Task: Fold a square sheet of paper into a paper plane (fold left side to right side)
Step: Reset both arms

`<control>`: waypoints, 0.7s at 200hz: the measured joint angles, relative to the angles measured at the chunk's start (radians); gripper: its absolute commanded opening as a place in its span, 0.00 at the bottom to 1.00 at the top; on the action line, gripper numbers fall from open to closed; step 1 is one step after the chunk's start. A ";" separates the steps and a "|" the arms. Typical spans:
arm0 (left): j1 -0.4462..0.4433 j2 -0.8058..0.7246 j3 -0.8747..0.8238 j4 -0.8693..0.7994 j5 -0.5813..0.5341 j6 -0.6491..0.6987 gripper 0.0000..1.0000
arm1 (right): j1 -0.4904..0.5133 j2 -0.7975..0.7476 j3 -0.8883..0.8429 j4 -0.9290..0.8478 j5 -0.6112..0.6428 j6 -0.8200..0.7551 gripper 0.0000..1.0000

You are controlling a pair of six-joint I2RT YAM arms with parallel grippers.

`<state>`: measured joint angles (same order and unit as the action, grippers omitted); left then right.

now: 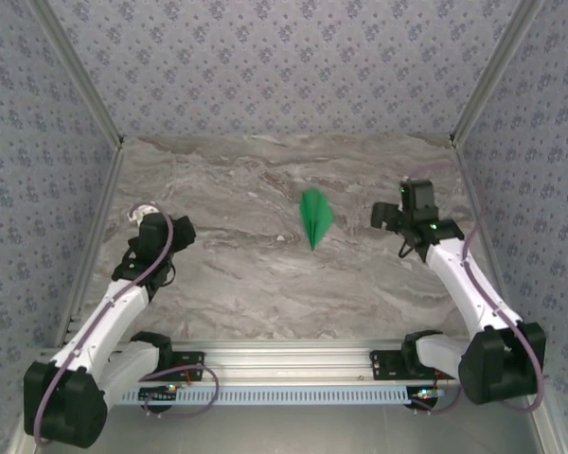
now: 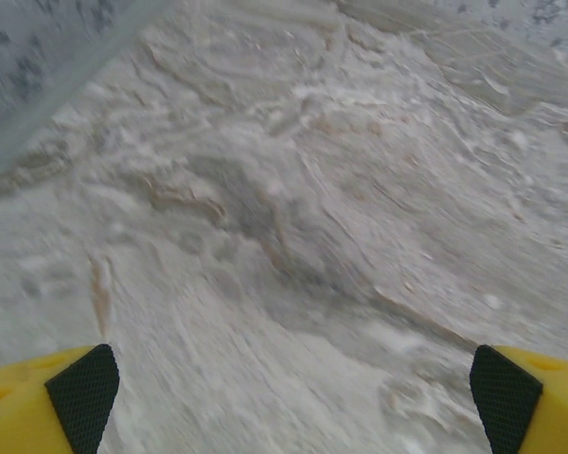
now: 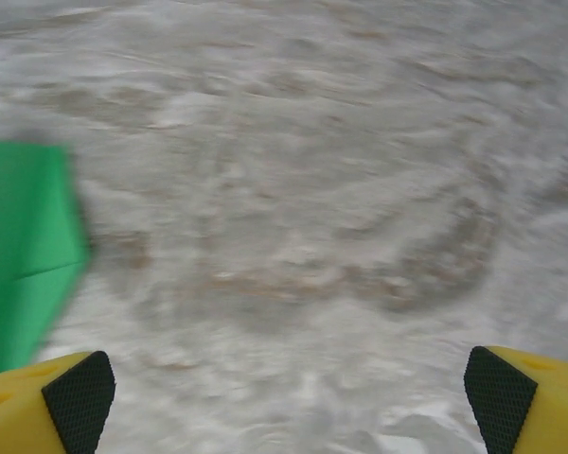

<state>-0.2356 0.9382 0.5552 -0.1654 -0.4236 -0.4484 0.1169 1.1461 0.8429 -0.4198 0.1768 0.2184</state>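
**Overhead and wrist views of the folding bench.** We see the marbled table [image 1: 265, 284] enclosed by patterned walls [image 1: 284, 66]. An aluminium rail [image 1: 293, 364] along its near edge carries the left arm [image 1: 109, 317] and the right arm [image 1: 459, 279].

The left gripper [image 2: 293, 402] hangs over bare table at the left, its jaws spread wide and holding nothing. The right gripper [image 3: 289, 402] is likewise spread wide and empty, to the right of the paper.

The paper plane [image 1: 314, 218] lies near the middle of the table, between the two grippers. It is nearer the right one and touches neither. It is a narrow green dart tapering toward the near edge.

Because the paper is a slim dart rather than a square, we judge the left-to-right fold made and the task at or close to its end. Any further move would be a press along the crease or a pick-up by a thin edge. Either calls for a gripper brought low and its jaws narrowed on light paper that would slide easily.

In the right wrist view the plane is blurred and cut off at the left border, with one crease line visible. From overhead it is too small for us to count its layers or tell whether it lies quite flat. There the fingers of both grippers merge with their dark housings, so we read the jaw opening from the wrist views.
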 measured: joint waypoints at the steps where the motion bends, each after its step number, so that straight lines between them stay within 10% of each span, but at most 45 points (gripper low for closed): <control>1: 0.000 0.002 -0.001 0.005 -0.002 0.004 0.98 | -0.009 -0.002 -0.012 0.011 0.000 -0.003 1.00; 43: 0.014 0.100 -0.079 0.164 -0.091 0.171 0.98 | -0.205 0.009 -0.345 0.409 -0.060 -0.064 1.00; 140: 0.191 0.283 -0.316 0.834 0.103 0.370 0.98 | -0.190 0.360 -0.479 1.161 -0.168 -0.169 1.00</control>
<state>-0.0448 1.2213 0.2394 0.6689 -0.3206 -0.0780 -0.0727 1.5066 0.3641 0.7414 0.0090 0.0498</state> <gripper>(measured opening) 0.981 0.999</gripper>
